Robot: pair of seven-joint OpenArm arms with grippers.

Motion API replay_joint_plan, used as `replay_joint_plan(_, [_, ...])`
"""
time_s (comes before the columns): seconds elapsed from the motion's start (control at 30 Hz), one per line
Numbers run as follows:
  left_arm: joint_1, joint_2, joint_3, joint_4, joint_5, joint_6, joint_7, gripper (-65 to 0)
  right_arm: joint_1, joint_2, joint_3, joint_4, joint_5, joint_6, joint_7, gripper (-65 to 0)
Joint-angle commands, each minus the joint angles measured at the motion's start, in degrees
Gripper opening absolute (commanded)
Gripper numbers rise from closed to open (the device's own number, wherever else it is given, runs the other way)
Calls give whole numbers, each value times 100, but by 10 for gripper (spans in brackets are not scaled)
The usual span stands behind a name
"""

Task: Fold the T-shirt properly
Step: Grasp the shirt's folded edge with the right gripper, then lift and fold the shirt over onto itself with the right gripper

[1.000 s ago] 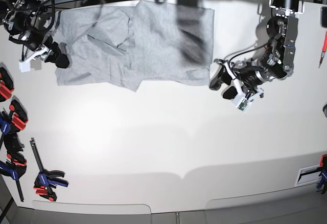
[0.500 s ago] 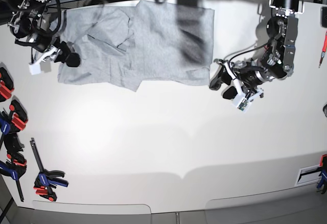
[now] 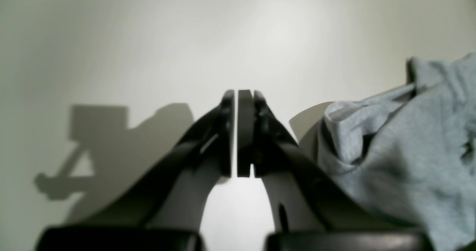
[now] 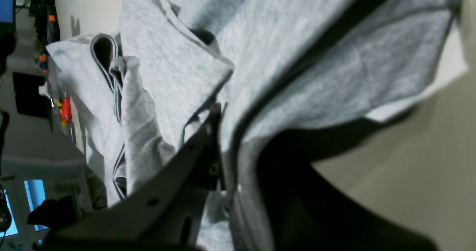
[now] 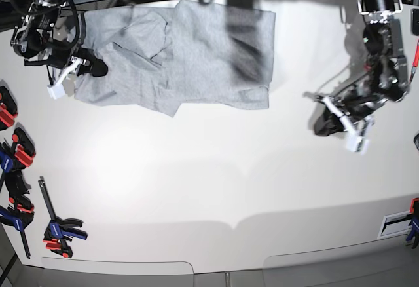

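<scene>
- The T-shirt is lying partly folded and rumpled at the far edge of the worktop, plain grey side showing.
- The right end effector is sitting at the shirt's edge; in its wrist view the jaws are pressed together with grey cloth pinched between them, so it is gripping the shirt's edge.
- The left end effector is showing its jaws together on nothing, over bare worktop. In the wrist view the shirt is bunching off to its right, not touching it; in the base view it is hanging well apart from the shirt.
- The step in hand seems to be taking hold of one side for a fold, with only the right end effector gripping.
- The next move is probably calling for the right end effector to be lifting and carrying that edge across the shirt, keeping the layers from slipping out.
- If a second grip is wanted, the left one is needing to open and travel to the shirt's near corner.
</scene>
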Motion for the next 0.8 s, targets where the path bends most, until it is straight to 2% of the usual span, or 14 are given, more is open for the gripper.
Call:
replay_joint_plan(0.0, [76, -87, -219, 90, -195, -63, 28, -650, -24, 136, 61, 127, -175, -42, -186, -650])
replay_joint_plan(0.17, [951, -87, -710, 90, -514, -197, 256, -650, -28, 216, 262, 793, -155, -42, -199, -650])
replay_joint_plan(0.33, [1714, -85, -706, 90, -710, -284, 258, -650, -28, 208, 260, 1478, 647, -42, -231, -650])
replay_joint_plan(0.43, [2028, -83, -706, 90, -815, -391, 260, -650, -28, 66, 251, 1996, 922, -42, -231, -650])
replay_joint_plan(0.57, [2308, -79, -697, 90, -811, -391, 258, -650, -39, -479, 214, 2815, 999, -42, -231, -650])
replay_joint_plan(0.77, [2524, -57, -695, 90, -852, -391, 258, -650, -442, -1709, -551, 3965, 962, -42, -231, -650])
